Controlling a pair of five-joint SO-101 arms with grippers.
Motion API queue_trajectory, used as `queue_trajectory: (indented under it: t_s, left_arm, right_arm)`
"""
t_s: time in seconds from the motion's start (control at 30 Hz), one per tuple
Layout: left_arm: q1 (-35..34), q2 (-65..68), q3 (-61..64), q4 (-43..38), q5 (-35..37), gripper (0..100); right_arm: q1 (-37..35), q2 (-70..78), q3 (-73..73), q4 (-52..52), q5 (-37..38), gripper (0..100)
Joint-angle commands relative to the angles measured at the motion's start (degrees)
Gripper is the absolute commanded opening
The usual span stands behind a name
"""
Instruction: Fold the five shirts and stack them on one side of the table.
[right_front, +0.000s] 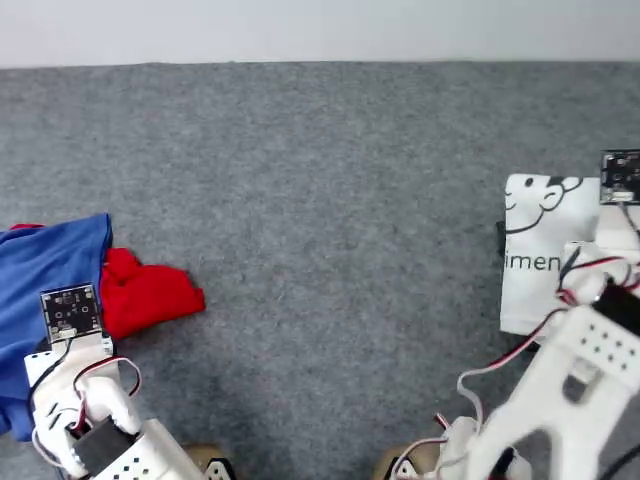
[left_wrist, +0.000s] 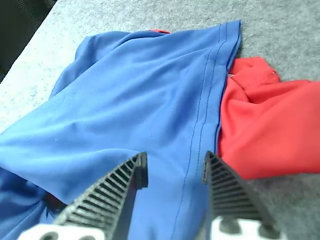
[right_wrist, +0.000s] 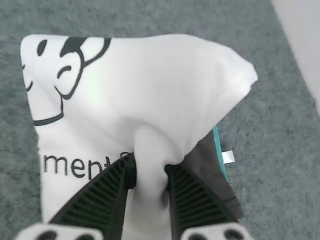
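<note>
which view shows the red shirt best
Left wrist view: the crumpled red cloth shirt lies close up, partly under the blue cloth shirt. The high view has it farther off beside the blue one. The right wrist view faces a white printed shirt.

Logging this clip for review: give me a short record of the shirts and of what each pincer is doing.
blue shirt: spread loosely, unfolded, overlapping the red shirt
left pincer: open, above the blue shirt
white shirt: lying on a dark garment
right pincer: shut on a raised fold of the white shirt
table: grey surface between the two piles
</note>
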Motion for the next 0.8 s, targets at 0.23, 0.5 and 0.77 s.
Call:
queue_trajectory:
  t_s: [0.23, 0.5, 0.77]
  left_arm:
    - [-0.09, -0.7, -0.22, -1.41, -0.62, 19]
    - [-0.09, -0.7, -0.22, -1.32, -0.62, 19]
    - [-0.09, -0.7, -0.22, -1.32, -0.62, 19]
  right_arm:
    - [7.25, 24.04, -14.07, -8.22, 7.82, 5.4]
    - [9.36, 29.58, -32.18, 5.23, -0.53, 32.2]
    - [3.91, 29.58, -45.01, 25.63, -1.32, 14.3]
